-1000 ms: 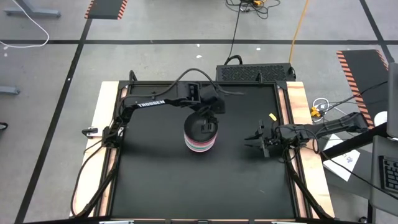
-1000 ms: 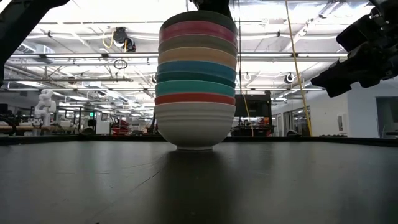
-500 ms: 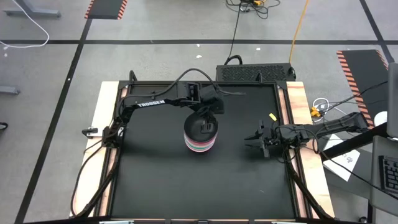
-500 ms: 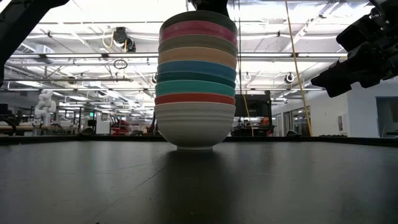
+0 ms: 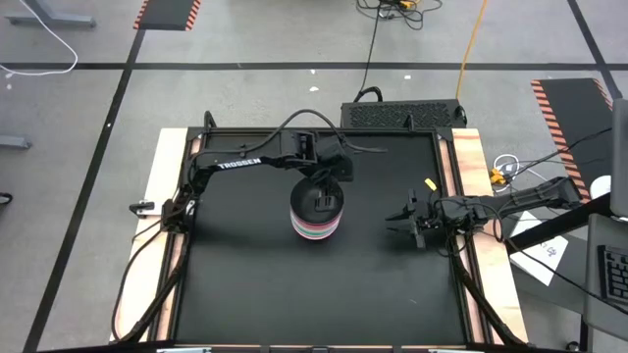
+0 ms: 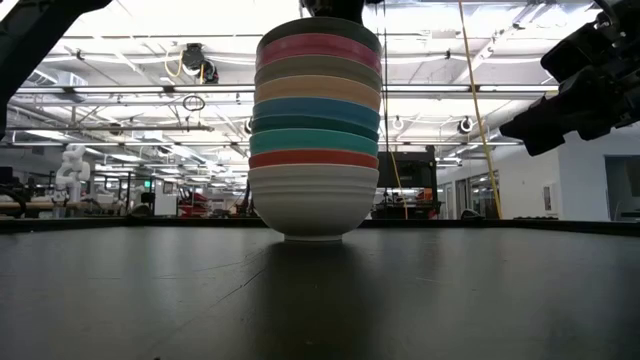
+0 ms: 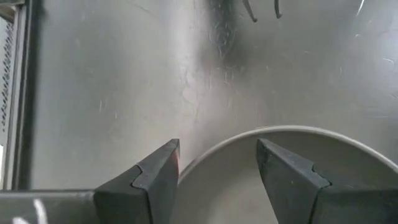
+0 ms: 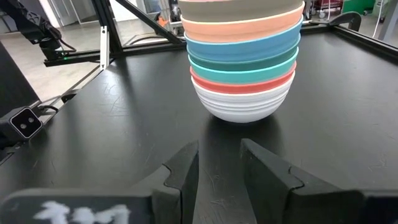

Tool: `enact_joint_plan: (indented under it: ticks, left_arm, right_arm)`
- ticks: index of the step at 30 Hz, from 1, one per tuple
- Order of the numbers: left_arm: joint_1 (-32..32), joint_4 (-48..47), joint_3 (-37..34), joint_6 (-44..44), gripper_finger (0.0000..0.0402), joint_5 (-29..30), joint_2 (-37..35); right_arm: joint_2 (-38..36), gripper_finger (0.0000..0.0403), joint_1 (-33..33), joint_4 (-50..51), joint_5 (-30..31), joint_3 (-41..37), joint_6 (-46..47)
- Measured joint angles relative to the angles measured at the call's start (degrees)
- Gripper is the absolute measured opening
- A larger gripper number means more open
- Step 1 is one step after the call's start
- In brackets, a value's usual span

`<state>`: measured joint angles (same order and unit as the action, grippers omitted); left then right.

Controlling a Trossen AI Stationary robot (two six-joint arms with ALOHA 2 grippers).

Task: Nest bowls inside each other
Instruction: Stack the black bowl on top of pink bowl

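Note:
Several bowls stand nested in one stack (image 5: 316,218) in the middle of the table; the white bottom bowl (image 6: 312,205) rests on its foot, and a dark bowl (image 5: 320,203) lies on top. My left gripper (image 7: 217,152) is open just above the stack, its fingers standing on either side of the top bowl's rim (image 7: 280,130); I see no touch. My right gripper (image 5: 402,222) is open and empty, hovering above the table to the right of the stack, which shows in its wrist view (image 8: 242,56).
The black mat (image 5: 294,284) lies bare around the stack on its near, left and right sides. A dark box (image 5: 402,115) sits past the table's far edge. Wooden strips (image 5: 471,176) border the mat's left and right edges.

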<state>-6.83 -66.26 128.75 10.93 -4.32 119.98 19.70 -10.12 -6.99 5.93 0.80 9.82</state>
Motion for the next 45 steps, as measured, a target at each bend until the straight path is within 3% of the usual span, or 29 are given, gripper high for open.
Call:
enact_joint_plan:
  ticks: [32,45]
  left_arm:
    - [0.00,2.31,2.70,1.21,0.0216,-0.13,0.49]
    - [-0.33,4.61,-1.78,1.17,0.0216,-0.18,0.64]
  right_arm:
    - [-0.01,0.0112,0.00,-0.09,0.00,0.02,0.00]
    - [-0.02,0.0112,0.02,-0.09,-0.02,-0.01,0.04]
